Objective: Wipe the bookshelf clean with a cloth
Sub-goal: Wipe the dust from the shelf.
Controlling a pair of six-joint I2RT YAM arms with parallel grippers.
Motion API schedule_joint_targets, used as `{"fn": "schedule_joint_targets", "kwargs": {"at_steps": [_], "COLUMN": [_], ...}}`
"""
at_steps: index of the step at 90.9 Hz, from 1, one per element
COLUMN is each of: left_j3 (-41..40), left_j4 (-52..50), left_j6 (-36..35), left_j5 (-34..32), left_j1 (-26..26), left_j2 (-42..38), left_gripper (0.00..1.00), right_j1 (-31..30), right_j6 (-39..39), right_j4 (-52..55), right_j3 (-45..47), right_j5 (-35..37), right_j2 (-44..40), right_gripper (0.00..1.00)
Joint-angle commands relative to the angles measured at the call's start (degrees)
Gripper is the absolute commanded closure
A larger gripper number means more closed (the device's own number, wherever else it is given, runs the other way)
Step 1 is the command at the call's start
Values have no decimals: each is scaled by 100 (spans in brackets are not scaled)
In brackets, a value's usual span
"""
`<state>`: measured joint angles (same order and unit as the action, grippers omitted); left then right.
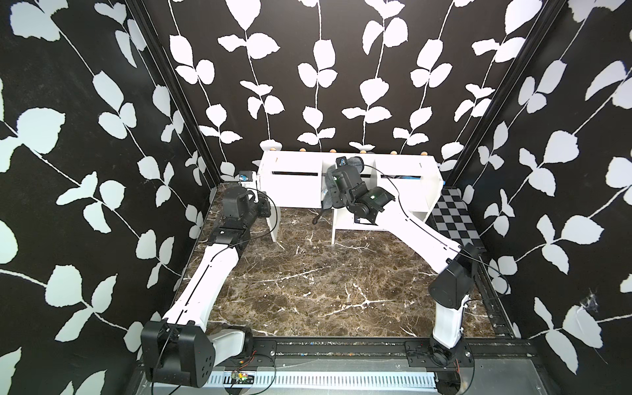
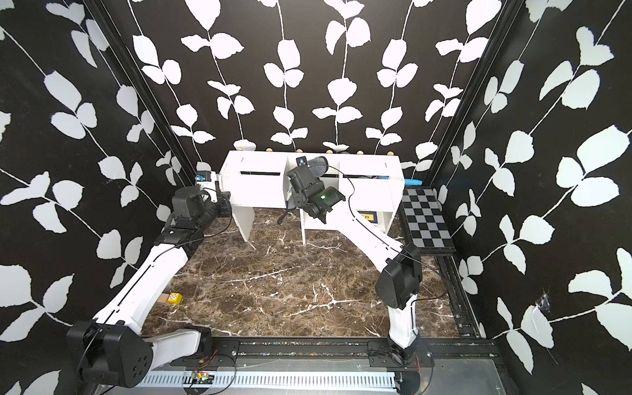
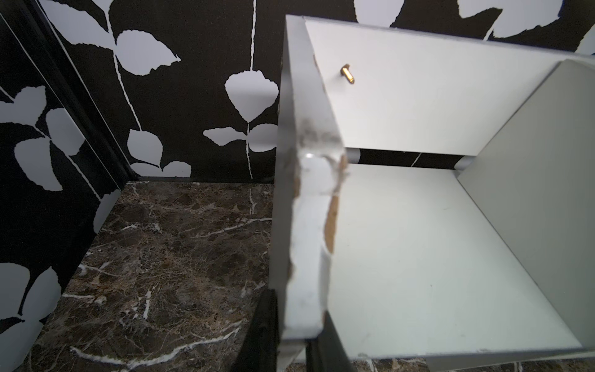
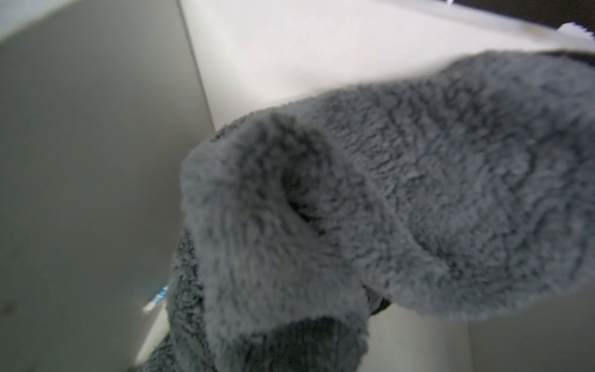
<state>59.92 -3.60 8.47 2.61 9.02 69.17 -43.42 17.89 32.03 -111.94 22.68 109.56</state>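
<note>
Right pincer (image 1: 343,169) is up on the middle of the bookshelf (image 1: 294,189), clamped tight on the cloth (image 1: 357,161). The right wrist view is all grey fleece against white board. The cloth sits bunched inside the open middle compartment, with a tail and its black loop cord (image 1: 317,219) dangling down the front beside the centre divider.

At the far end, the left pincer (image 3: 296,331) looks closed on the shelf's chipped end panel, a dark finger on either side of it (a steadying job, I'd say, not a wiping one).

Here's what matters: the shelf's long axis runs side to side along the back wall, and the cloth is dead centre on it, under the right arm. So the stroke should follow that axis. Toward the checkered board (image 1: 455,222) there's an open compartment behind a divider; toward the left pincer, another. Wooden knobs (image 1: 302,149) line the back edge with the wall just behind, so there's little room there. Watch that cord at the divider.
</note>
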Motion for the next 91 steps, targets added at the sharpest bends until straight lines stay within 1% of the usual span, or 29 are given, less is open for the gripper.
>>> {"fn": "schedule_joint_targets", "kwargs": {"at_steps": [1, 8, 13, 24, 29, 35, 42, 51, 56, 67, 71, 77, 82, 91], "left_j3": [15, 11, 26, -1, 4, 17, 11, 25, 13, 11, 20, 17, 12, 16], "left_j4": [395, 394, 395, 403, 391, 369, 368, 360, 360, 360, 360, 360, 359, 360], "left_j6": [428, 433, 448, 455, 441, 424, 404, 401, 401, 403, 401, 388, 384, 375], "left_j5": [807, 780, 776, 777, 745, 732, 704, 700, 705, 695, 705, 699, 688, 692], "left_j1": [171, 171, 170, 171, 171, 171, 171, 171, 171, 171, 171, 171, 168, 170], "left_j2": [-382, -393, -387, -366, -345, -349, -375, -373, -363, -331, -325, -338, -346, -360], "left_gripper": [100, 100, 100, 100, 100, 100, 100, 100, 100, 100, 100, 100, 100, 100], "right_j1": [-28, -27, -35, -30, -11, 13, 18, 26, 22, -57, -92, -97, -99, -92], "right_j6": [250, 260, 263, 300, 318, 324, 325, 295, 312, 144, 38, 39, 51, -3], "right_j4": [-62, -29, 216, 801, 945, 1058, 1180, 1312, 1318, 648, 324, 164, 276, 374], "right_j3": [-54, 84, 71, 101, 169, 236, 207, 55, 20, 332, 466, 412, 160, -229], "right_j5": [-584, -347, 90, 1389, 1797, 2171, 2442, 2449, 2299, 1380, 928, 447, 380, 464], "right_j2": [131, 57, 33, -103, -204, -295, -309, -177, -108, -203, -265, -235, -121, 29], "right_gripper": [100, 100, 100, 100, 100, 100, 100, 100, 100, 100, 100, 100, 100, 100]}}
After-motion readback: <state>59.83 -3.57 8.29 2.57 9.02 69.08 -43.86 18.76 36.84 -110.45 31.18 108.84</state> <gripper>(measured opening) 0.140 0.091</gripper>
